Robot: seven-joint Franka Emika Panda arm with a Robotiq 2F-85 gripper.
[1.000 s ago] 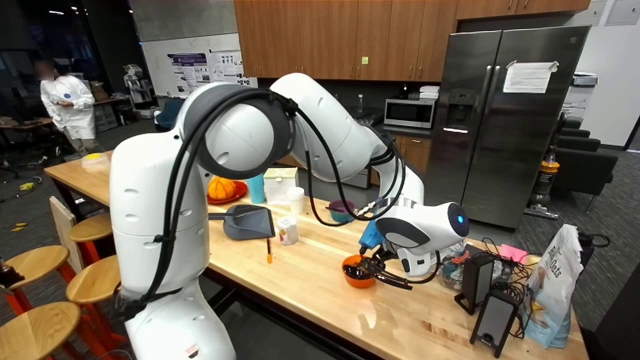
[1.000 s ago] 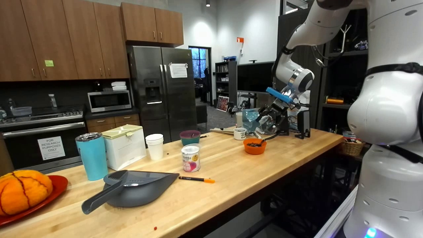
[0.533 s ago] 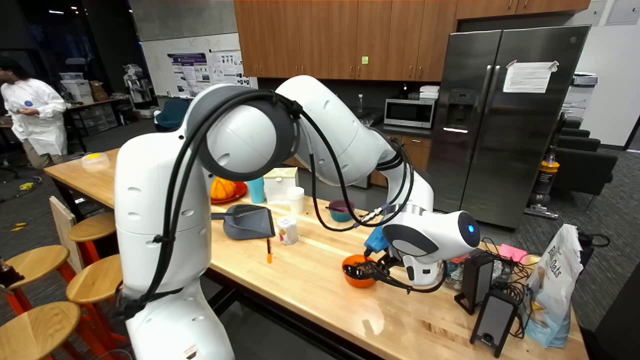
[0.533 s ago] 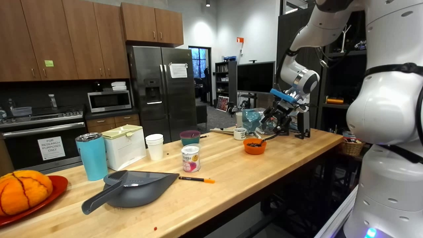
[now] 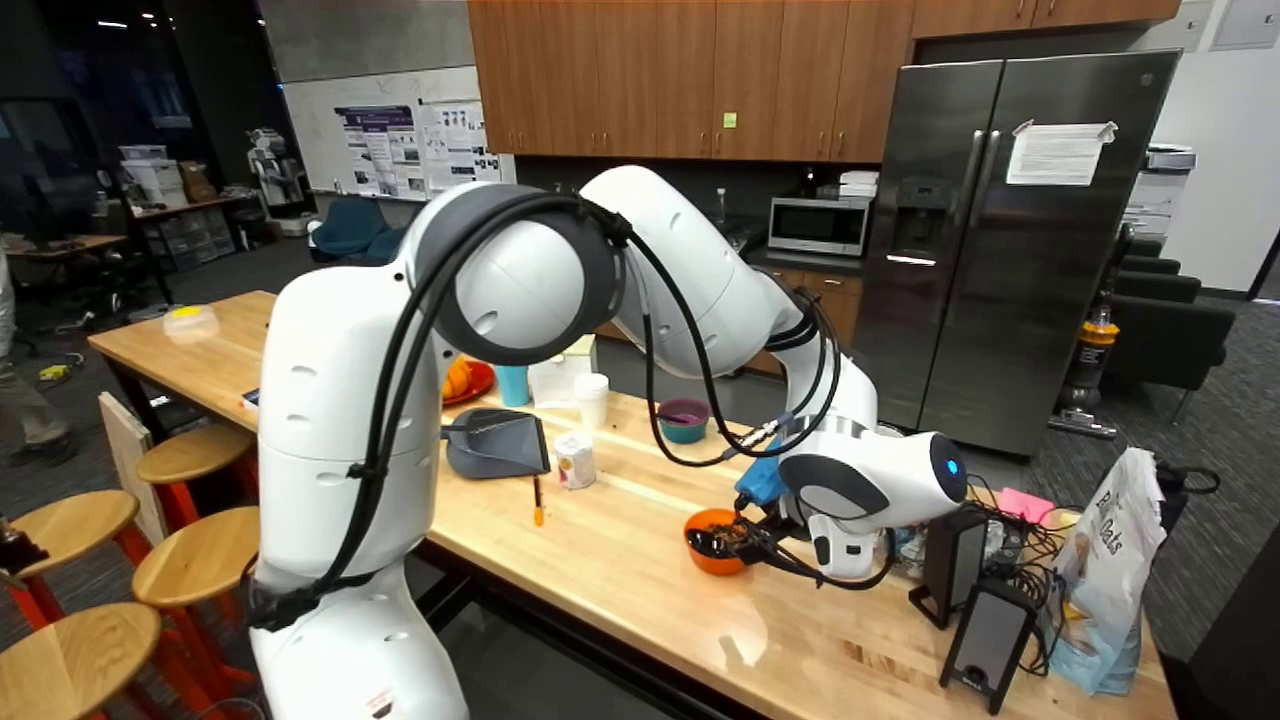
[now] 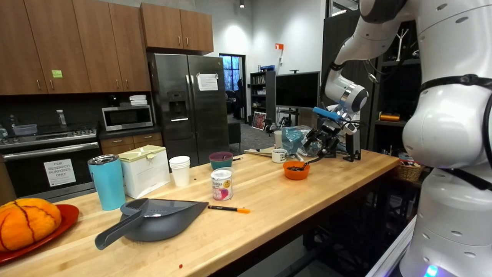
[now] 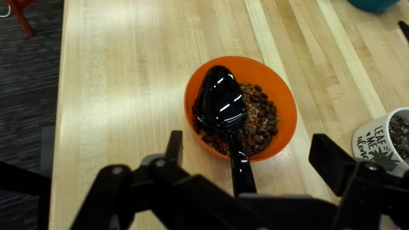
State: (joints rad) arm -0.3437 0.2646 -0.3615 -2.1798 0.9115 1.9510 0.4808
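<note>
My gripper point(image 7: 247, 143) is open, its two black fingers point(image 7: 174, 143) wide apart in the wrist view. A black spoon point(image 7: 222, 102) rests in an orange bowl point(image 7: 276, 80), its handle running back between the spread fingers and out of sight behind the gripper body. Neither finger visibly touches the handle. The bowl holds dark beans, small tan grains and red bits. In both exterior views the gripper point(image 6: 317, 146) is low beside the bowl point(image 6: 296, 173), and the bowl point(image 5: 713, 565) stands on the wooden table. The spoon handle point(image 6: 316, 159) leans out over the rim toward the gripper.
A white mug point(image 7: 372, 143) stands right of the bowl in the wrist view. Speakers point(image 5: 990, 640), cables and a bag point(image 5: 1100, 590) stand near the arm. A can point(image 6: 222, 184), marker point(image 6: 228, 209), dustpan point(image 6: 161, 219), cups point(image 6: 180, 171) and nested bowls point(image 6: 221, 159) share the table.
The arm has shifted, its elbow further right in an exterior view, and the gripper has moved slightly back and lower beside the bowl. Bowl and spoon look unmoved. A person has walked mostly out of view.
</note>
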